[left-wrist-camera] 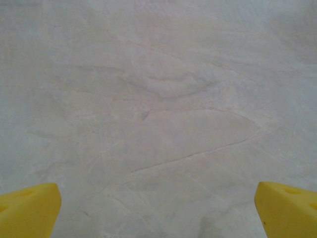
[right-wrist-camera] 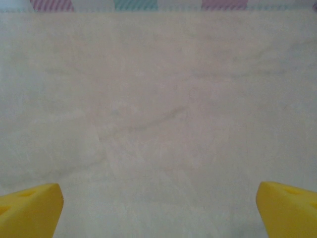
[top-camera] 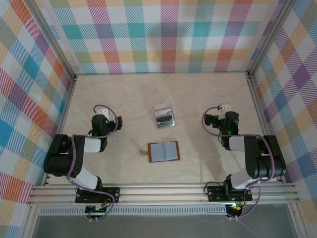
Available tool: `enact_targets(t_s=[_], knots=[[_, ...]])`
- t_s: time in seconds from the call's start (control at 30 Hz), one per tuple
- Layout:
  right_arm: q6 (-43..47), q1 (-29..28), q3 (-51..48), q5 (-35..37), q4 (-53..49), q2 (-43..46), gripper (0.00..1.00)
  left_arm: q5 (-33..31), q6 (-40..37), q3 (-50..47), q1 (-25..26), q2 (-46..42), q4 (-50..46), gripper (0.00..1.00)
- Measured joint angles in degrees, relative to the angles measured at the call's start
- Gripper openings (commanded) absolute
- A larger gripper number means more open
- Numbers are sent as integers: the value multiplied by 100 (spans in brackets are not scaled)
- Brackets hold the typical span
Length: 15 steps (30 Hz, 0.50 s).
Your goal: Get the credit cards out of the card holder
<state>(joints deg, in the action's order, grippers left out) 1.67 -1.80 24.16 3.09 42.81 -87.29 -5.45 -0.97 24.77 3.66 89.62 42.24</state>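
Well, both arms are folded back on their own sides of the table (top-camera: 124,89), and neither is holding anything; the left gripper (top-camera: 101,110) points out over bare tabletop on the left, the right gripper (top-camera: 224,107) does the same on the right, with the task's things lying between them.

From the left wrist, the left gripper (left-wrist-camera: 158,213) has its jaws spread as wide as they look able to go; its yellow fingertips (left-wrist-camera: 29,210) sit in the two bottom corners of that view, with only pale marbled surface between them; they pinch nothing, and I cannot tell whether they are clear of the table below. The right gripper (right-wrist-camera: 158,213) looks the same from its own wrist; its yellow fingertips (right-wrist-camera: 287,208) stand far apart, closing on nothing, and a strip of the checked wall (right-wrist-camera: 133,5) shows along the top.

Something other than the card holder (top-camera: 164,151) lies opened out flat near the middle of the table, closer to the arm bases; its grey-blue lining faces up inside a brown border, and a little tab (top-camera: 143,152) sticks out from its left edge. The credit cards (top-camera: 164,115) are still in the clear card holder, a little farther from the bases; the pale card (top-camera: 162,106) is at the far end and the dark card (top-camera: 165,120) at the near end, close together, though from above I cannot tell whether they overlap. Neither gripper is near the holder or the cards.
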Motion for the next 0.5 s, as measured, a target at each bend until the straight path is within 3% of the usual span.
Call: enact_targets(t_s=[0.5], knots=[[-109, 35, -76, -116, 243, -55, 100, 11, -17, 0, 0, 0, 131, 100]])
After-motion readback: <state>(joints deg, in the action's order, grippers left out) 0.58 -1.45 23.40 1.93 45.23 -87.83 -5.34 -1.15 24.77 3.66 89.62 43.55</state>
